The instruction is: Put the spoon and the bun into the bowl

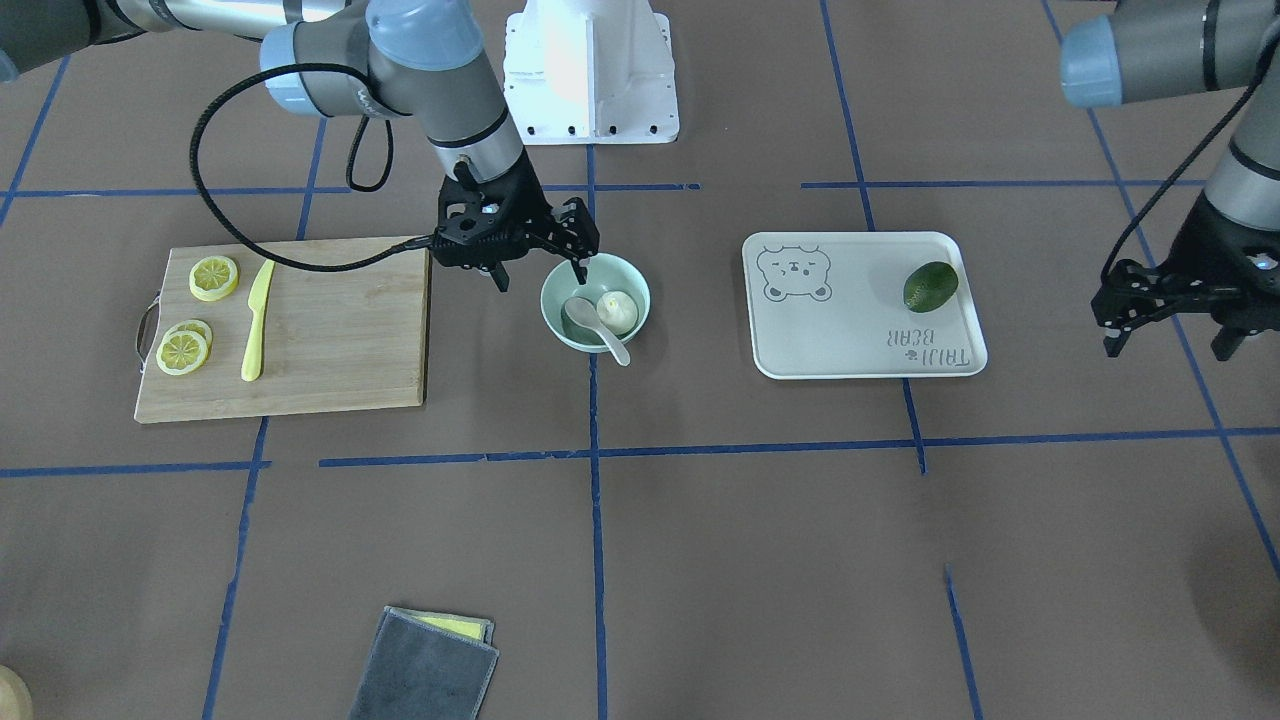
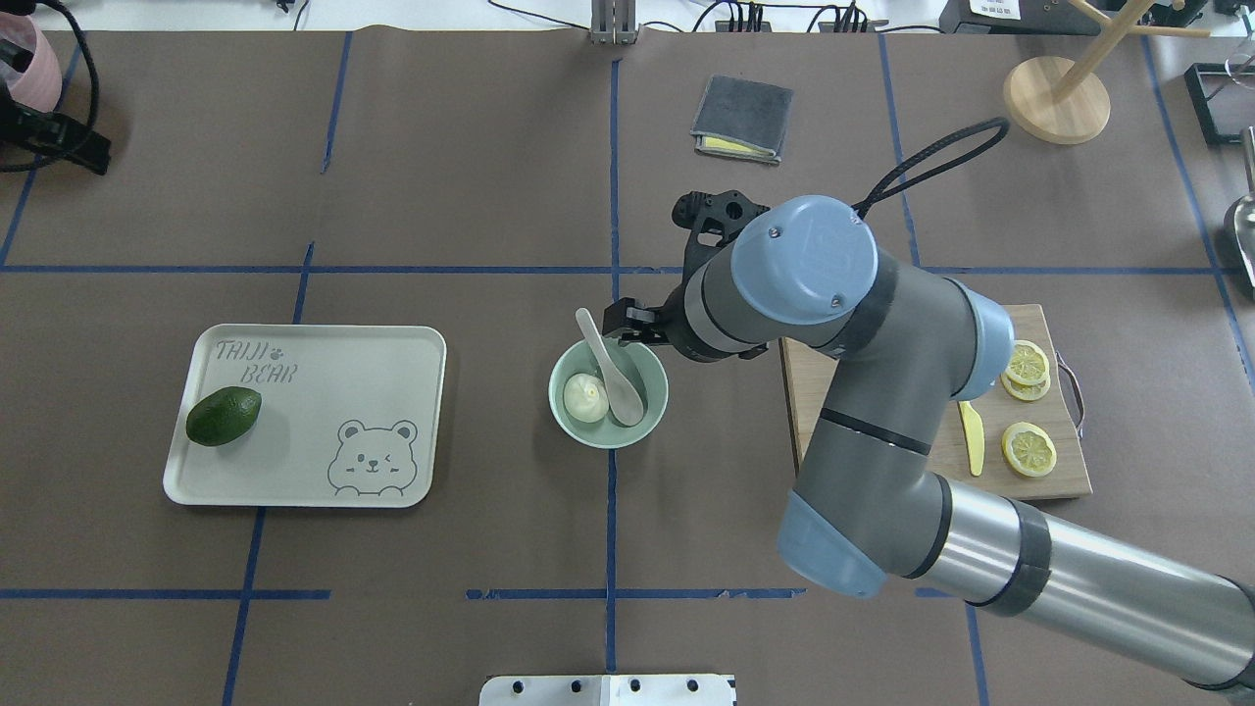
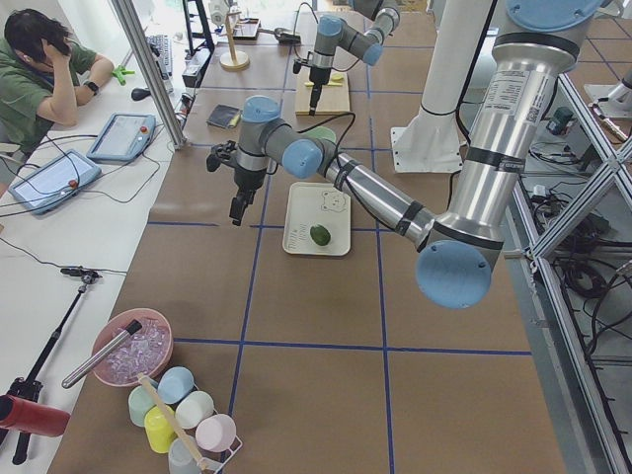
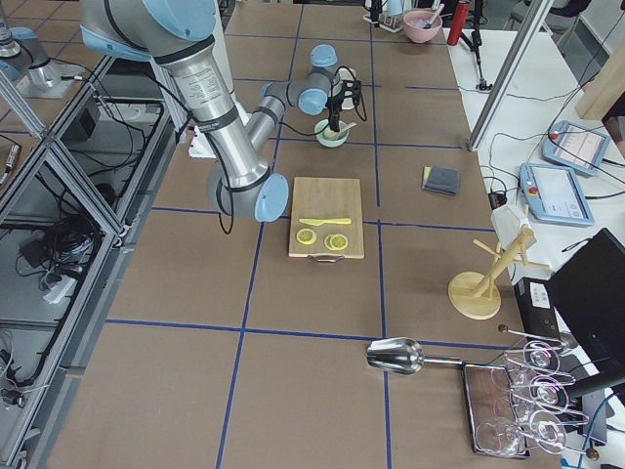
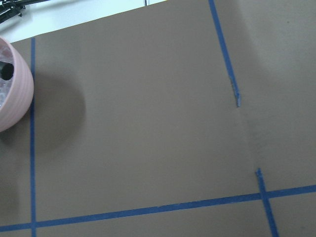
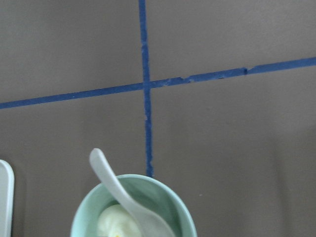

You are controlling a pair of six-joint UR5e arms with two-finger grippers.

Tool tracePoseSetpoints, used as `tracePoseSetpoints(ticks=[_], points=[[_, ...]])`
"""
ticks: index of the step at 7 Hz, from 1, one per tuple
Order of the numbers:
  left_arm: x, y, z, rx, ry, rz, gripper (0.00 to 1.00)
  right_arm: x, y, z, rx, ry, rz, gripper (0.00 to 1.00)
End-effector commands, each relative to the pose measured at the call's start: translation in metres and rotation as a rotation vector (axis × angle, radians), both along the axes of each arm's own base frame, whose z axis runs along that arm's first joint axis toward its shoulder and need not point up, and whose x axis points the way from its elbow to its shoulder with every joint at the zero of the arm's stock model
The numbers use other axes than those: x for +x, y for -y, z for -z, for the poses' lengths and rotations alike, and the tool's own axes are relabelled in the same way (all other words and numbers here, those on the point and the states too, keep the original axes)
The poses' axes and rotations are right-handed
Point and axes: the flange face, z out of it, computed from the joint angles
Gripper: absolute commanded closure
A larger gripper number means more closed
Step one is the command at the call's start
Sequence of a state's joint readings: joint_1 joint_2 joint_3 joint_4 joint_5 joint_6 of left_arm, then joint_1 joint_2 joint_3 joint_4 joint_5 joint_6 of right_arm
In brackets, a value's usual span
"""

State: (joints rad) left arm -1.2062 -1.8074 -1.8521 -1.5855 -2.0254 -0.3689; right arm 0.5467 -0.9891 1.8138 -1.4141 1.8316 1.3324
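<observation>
Where the overhead view meets its far-left edge, the left gripper point(image 1: 1168, 349) hangs over bare brown table, well apart from all task items. Fingers spread, nothing between them. Its wrist camera sees only table, blue tape lines and the side of a pink bowl point(image 5: 14, 89).

Next right: white tray point(image 2: 324, 378) with bear print. One dark green avocado point(image 2: 224, 415) lies at its left end.

Centre of table: mint-green bowl point(image 2: 593, 437), sitting on a blue tape line. Bun point(image 2: 585, 397) is inside, on the left half, pleated top up. Spoon point(image 2: 607, 363) is also inside: scoop down in the right half, touching or just beside the bun, handle leaning on the far rim and sticking out past it.

Just right of the bowl: right gripper point(image 1: 540, 276), fingers pointing down and spread wide, holding nothing. One fingertip hangs well above the bowl's rim on the side toward the robot, not touching it. The other fingertip is outside the bowl, toward the board. Wrist camera looks down on the spoon handle and the bowl's edge.

Further right: wooden cutting board point(image 2: 1029, 485), partly hidden under the right arm. On it, lemon slices point(image 2: 1028, 449) and a slim yellow knife point(image 2: 971, 425).

Far side of the table, between bowl and board: folded grey cloth point(image 2: 742, 118)
</observation>
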Motion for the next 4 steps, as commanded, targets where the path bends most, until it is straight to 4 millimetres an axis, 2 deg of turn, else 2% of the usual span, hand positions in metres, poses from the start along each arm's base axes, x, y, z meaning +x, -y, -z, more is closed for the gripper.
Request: tracePoseSetpoints(ticks=[1, 2, 3, 4], points=[[-0.092, 0.013, -0.069, -0.005, 0.023, -0.099, 0.0, 0.072, 0.021, -0.04, 0.039, -0.098, 0.063, 0.0], [-0.129, 0.005, -0.104, -0.011, 0.028, -0.136, 0.0, 0.119, 0.045, -0.069, 0.043, -0.125, 0.092, 0.0], [-0.153, -0.002, -0.136, -0.034, 0.013, -0.158, 0.0, 0.174, 0.061, -0.105, 0.075, -0.15, 0.142, 0.0], [-0.162, -0.016, -0.164, -0.051, 0.002, -0.196, 0.0, 0.231, 0.072, -0.15, 0.107, -0.178, 0.196, 0.0]])
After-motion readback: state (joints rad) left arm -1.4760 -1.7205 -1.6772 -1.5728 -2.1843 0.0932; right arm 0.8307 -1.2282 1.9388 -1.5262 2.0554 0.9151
